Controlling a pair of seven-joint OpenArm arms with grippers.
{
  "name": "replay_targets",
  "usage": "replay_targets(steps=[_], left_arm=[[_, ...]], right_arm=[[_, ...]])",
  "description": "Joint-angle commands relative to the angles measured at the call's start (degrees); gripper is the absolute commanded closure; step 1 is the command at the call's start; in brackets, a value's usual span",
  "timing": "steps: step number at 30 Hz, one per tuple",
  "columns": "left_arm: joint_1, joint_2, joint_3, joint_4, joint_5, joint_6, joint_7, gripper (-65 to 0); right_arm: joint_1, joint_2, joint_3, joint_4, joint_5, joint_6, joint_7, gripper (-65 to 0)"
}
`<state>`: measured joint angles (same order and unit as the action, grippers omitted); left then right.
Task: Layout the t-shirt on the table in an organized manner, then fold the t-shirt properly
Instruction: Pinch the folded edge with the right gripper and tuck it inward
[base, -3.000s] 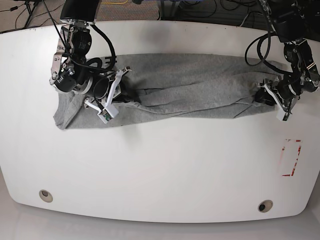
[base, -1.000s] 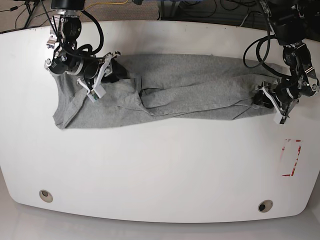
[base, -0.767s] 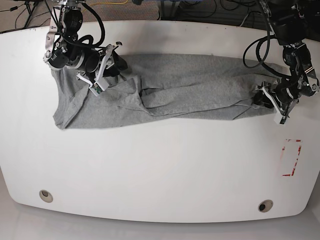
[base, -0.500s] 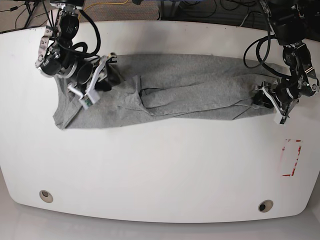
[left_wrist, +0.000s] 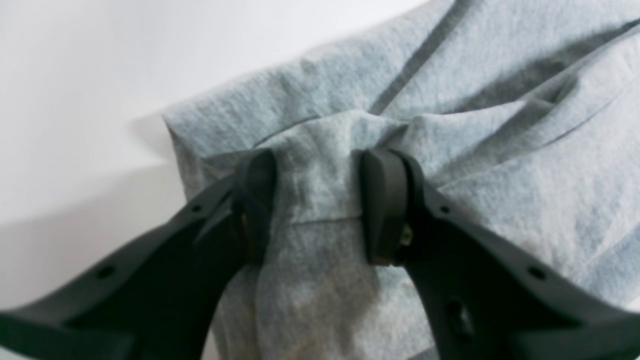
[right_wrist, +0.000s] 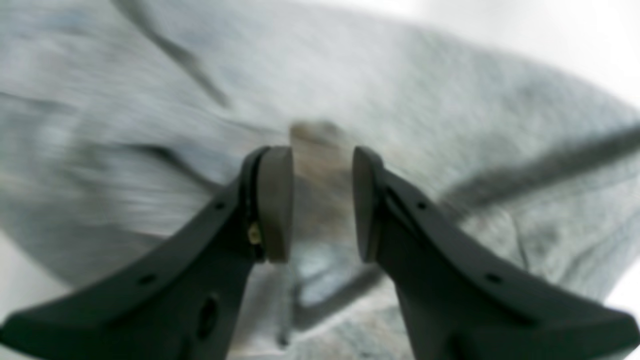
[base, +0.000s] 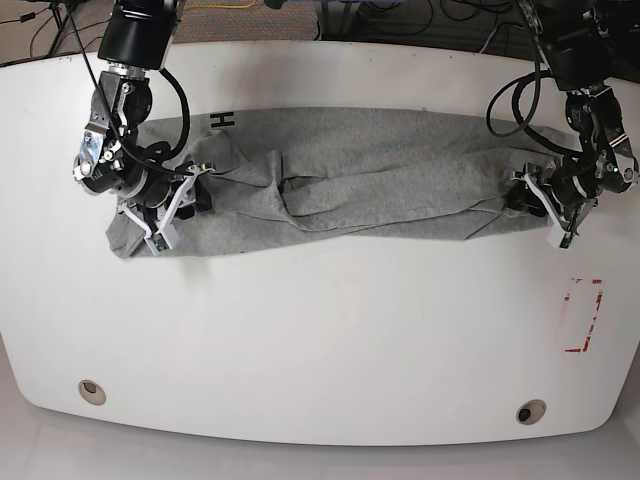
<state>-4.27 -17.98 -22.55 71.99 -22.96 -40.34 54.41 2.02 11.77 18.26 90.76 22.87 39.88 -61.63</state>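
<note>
Across the upper half of the wide white smooth tabletop (base: 320, 330), spread lengthwise as a long rumpled band: the heather-grey cotton t-shirt (base: 380, 165), soft and flecked, twisted through its middle into rope-like diagonal folds. Near the band's upper left corner, a scrap of black block lettering (base: 221, 120) turned up on a flipped edge. At the cloth's left end in the base view, the right gripper (base: 170, 215), dark curved fingers with white plastic brackets, over the fabric; seen close from the right wrist, blurred, its two matte black pads (right_wrist: 272, 202) parted and empty above the grey knit (right_wrist: 320, 150). At the far right end, the left gripper (base: 545, 205), part open at the bunched hem; from the left wrist, rounded black pads (left_wrist: 382, 205) parted around a thick gathered fold of fuzzy, finely ribbed cloth (left_wrist: 320, 180), a stitched seam line crossing between them. Lower right on the tabletop, well apart from the shirt, a red-outlined rectangle mark (base: 583, 315); along the near edge, two small round metal-rimmed grommet holes (base: 91, 390) (base: 530, 412).
</note>
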Motion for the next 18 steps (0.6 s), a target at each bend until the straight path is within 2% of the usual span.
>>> replay_targets(steps=[1,10,18], left_arm=[[0.19,-0.44,0.17,-0.12,1.73,0.34,2.86,-26.0],[0.19,-0.44,0.00,-0.12,1.73,0.34,2.86,-26.0],[0.19,-0.44,0.00,-0.12,1.73,0.34,2.86,-26.0]], right_arm=[[0.31,0.58,0.16,-0.08,-0.68,0.12,1.45,-19.7],[-7.60,-0.03,0.07,5.72,-2.52,0.12,1.63,-19.5],[-13.93,-1.97,-0.55,13.90,-2.52,0.12,1.19,-19.5]])
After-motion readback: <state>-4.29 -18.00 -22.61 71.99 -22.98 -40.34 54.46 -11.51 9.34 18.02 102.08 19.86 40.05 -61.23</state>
